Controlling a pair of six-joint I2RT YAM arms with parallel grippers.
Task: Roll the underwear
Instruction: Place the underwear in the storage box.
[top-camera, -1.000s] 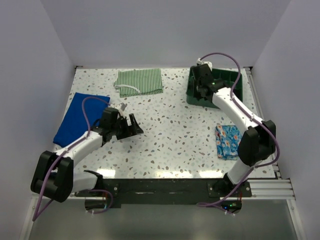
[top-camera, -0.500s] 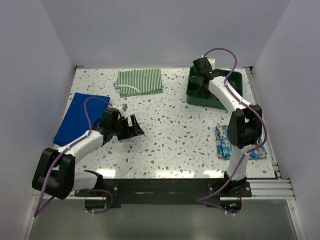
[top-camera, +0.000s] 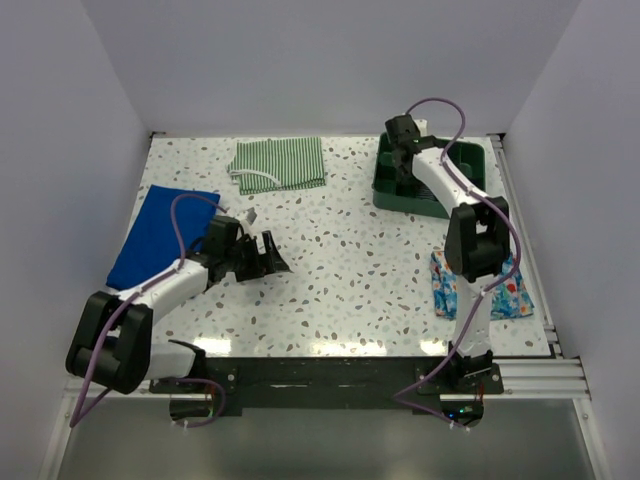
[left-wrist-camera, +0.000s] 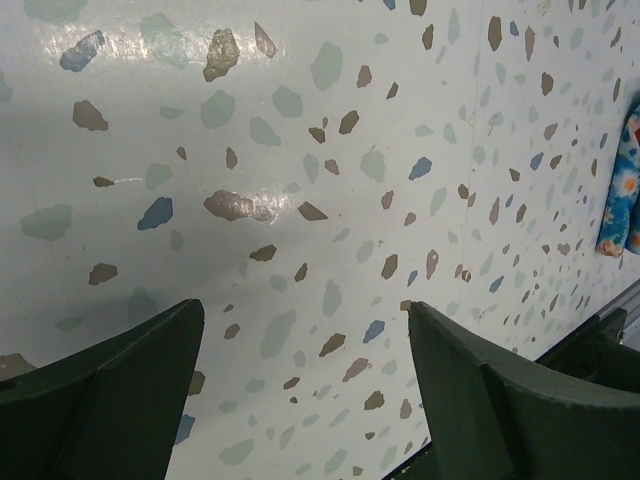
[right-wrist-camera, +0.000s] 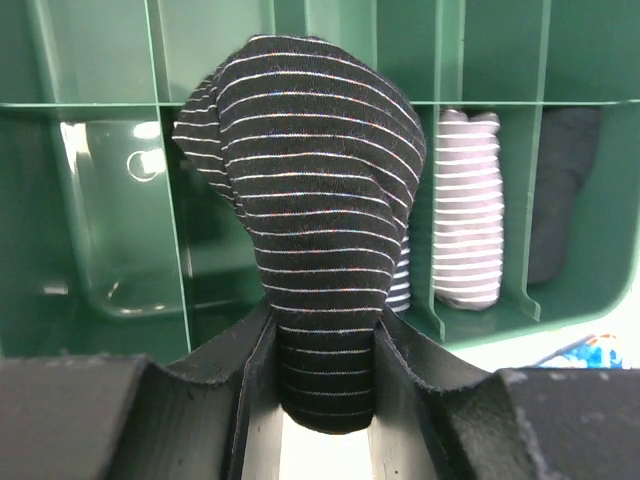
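- Two arms are in view and only one has moved. The left gripper (left-wrist-camera: 302, 320) sits where it was a second ago, low over the bare table (top-camera: 350, 250), with its jaws wide and empty.
- At the near right, more of the floral cloth (top-camera: 505, 298) shows than a second ago. The right arm has folded its elbow up but still crosses over the middle of it.
- Further back on the left, the blue cloth (top-camera: 150, 235) lies flat, and the striped cloth (top-camera: 280, 163) lies beyond it. Neither has shifted.
- Farthest back, the right gripper (right-wrist-camera: 325, 332) has travelled from the left wall of the bin (top-camera: 472, 165) to over the cells in its left half. It now looks down at a slant into the cells. Its jaws stand narrow, pinched on the underwear (right-wrist-camera: 310, 180).
- For the task, the rolling itself looks finished. The step in hand seems to be stowing the roll, which would leave only lowering it into a cell and letting go.
- The underwear is black with thin white stripes, wound into a tight bundle. The fingers hold its lower end, and its rounded top bulges out past them.
- It hangs in front of the bin's dividers and hides the middle cell, so I cannot tell which cell it is aimed at.
- Just to its right, a grey striped roll (right-wrist-camera: 468, 220) already stands in a cell, with a dark roll (right-wrist-camera: 560, 190) in the next one.
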